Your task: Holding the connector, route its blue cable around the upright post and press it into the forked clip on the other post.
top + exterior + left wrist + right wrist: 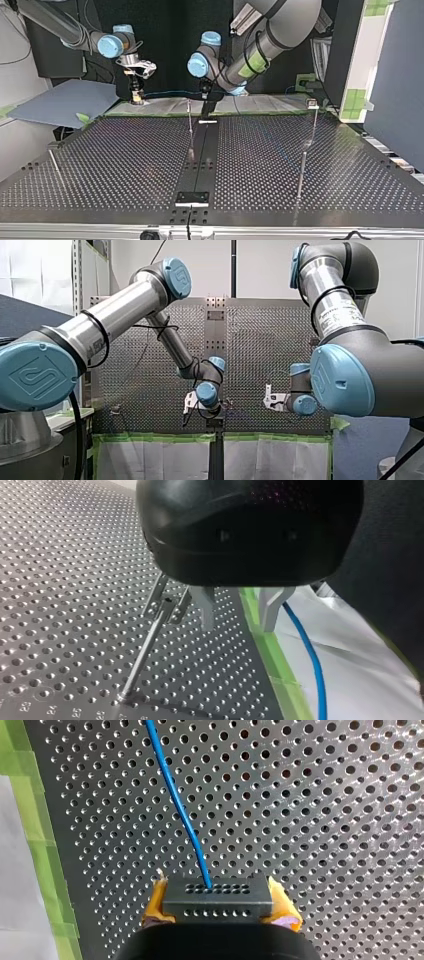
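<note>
My right gripper (pixel 135 96) hangs over the tabletop's (pixel 125 165) arm-side edge, with the blue cable (pixel 167 92) strung from it toward my left gripper (pixel 207 111) at mid-edge. A thin post (pixel 190 127) stands just beside that one, and a clip-topped post (pixel 312 104) is near the corner on my left arm's side.

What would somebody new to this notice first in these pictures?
The blue cable running out of the dark connector, which my right gripper clamps between yellow pads above the perforated table. Then my left gripper, open and empty, beside the forked clip atop its thin post.
</note>
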